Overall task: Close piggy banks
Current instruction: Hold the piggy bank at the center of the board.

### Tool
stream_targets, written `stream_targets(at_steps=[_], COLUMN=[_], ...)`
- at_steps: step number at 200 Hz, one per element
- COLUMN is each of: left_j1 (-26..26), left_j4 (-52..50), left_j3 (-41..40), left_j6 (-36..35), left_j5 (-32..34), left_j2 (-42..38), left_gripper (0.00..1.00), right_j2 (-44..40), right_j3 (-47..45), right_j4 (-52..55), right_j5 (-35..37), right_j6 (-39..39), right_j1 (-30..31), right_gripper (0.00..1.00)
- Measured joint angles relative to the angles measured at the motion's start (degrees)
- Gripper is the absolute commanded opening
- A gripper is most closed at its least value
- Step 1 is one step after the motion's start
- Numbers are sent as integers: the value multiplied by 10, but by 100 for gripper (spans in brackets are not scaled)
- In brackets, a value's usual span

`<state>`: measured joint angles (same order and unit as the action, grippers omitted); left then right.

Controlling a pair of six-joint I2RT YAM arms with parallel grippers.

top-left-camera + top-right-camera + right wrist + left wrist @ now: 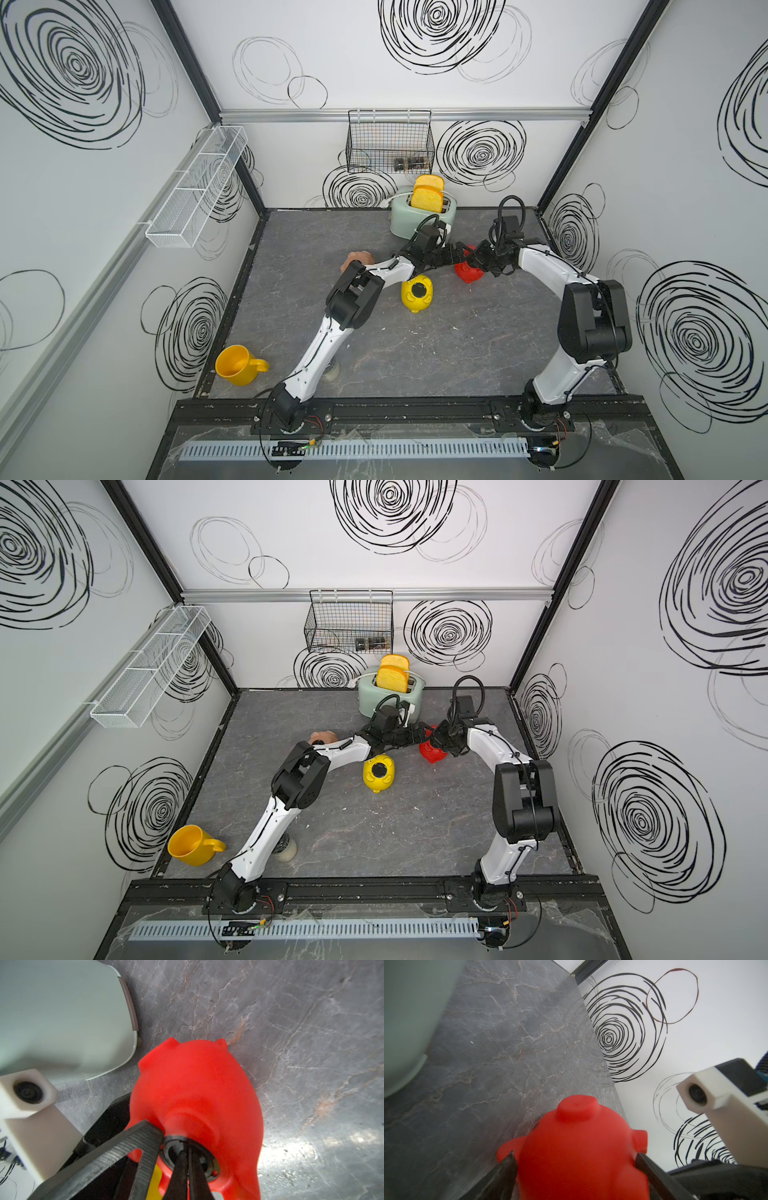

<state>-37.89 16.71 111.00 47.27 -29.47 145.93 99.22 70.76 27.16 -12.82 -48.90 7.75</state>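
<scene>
1. Alignment between the right pincer and the belly of the red pig is what the coming move is turning on. The round belly opening is facing this pincer head-on, and the tips are sitting right at it, on a dark plug seated in the opening.
2. The right pincer is standing all but shut. Whether it is pinching the plug or only pressing on it, I cannot tell.
3. The left pincer is spreading wide across the pig's body with one finger pressing on each flank, so it is gripping the pig and bracing it. What looks like the snout is pointing away from the left wrist, so the long axis is probably running out along that pincer's reach.
4. In both top views the red pig is sitting between the two pincers, toward the back right of the table and near the toaster. Both arms are reaching it, neither being nearer. Whether it is resting on the table or hanging clear, I cannot tell.
5. The yellow pig is lying belly-up nearer the front with a dark disc in its opening, while the pink pig is partly hiding behind the left arm.
</scene>
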Motion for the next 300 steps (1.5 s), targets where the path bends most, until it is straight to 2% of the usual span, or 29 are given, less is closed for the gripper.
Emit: stream_targets(at_steps=[178,228,300], left_j1=[0,0,3], left_j4=[12,12,26], left_j3=[-6,-6,-19], left_j6=[1,1,2], left_j5=[-10,-8,-5], left_j2=[0,0,-2], left_gripper=[91,91,91], right_j2=[0,-1,-24], right_j3=[5,14,18], right_j4=[17,37,83], right_j5=[-57,-78,-61], right_j6=[0,12,35], right_j1=[-24,-29,-31], right_gripper=[14,21,23])
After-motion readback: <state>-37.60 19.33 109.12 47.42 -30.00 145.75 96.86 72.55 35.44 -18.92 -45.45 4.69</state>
